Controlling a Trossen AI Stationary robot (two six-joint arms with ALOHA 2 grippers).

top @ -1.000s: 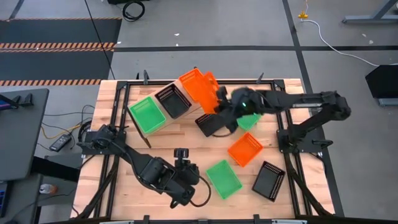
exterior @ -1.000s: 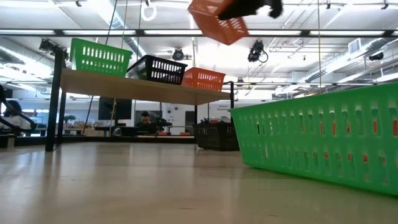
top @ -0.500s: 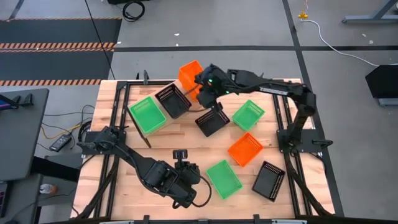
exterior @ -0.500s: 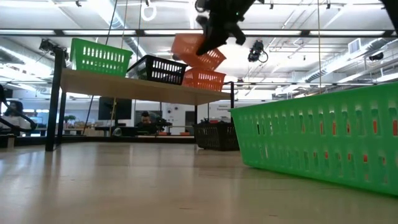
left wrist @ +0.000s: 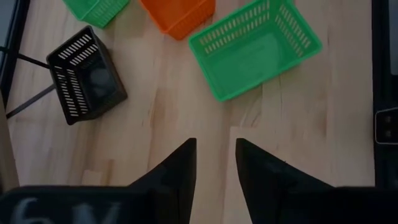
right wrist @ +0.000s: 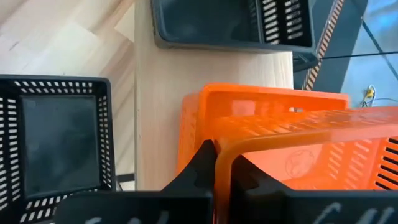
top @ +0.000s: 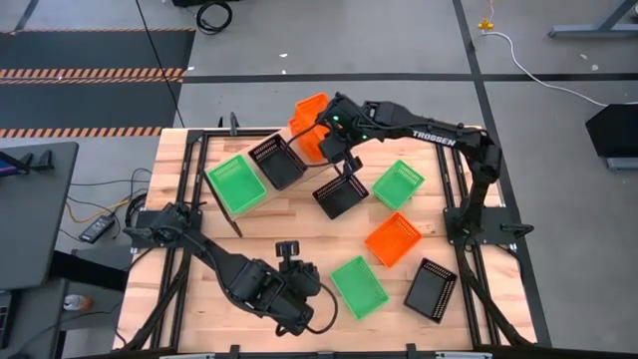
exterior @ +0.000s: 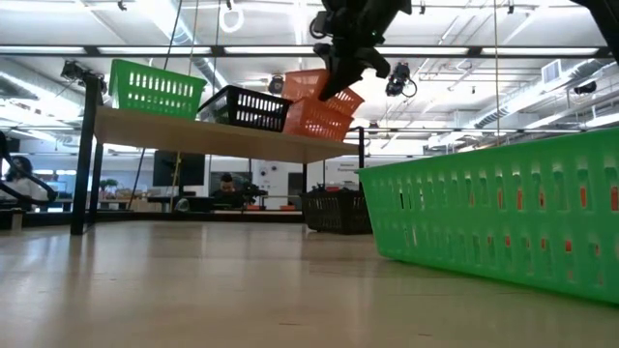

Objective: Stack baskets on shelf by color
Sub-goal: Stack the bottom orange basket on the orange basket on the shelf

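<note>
Your right claw point(top: 332, 128) is clamping the rim of an orange basket point(exterior: 324, 85), tilting it down into the orange basket on the shelf point(exterior: 311, 124) at the shelf's point(exterior: 193, 135) end near the surface's point(top: 289, 214) far edge, so the colours are nesting together. Your left claw point(left wrist: 214, 163), fingers slightly apart and gripping nothing, is waiting near the front edge. You are seeing three orange, three green and three black baskets: three resting on the shelf, one held, five lying on the surface.
</note>
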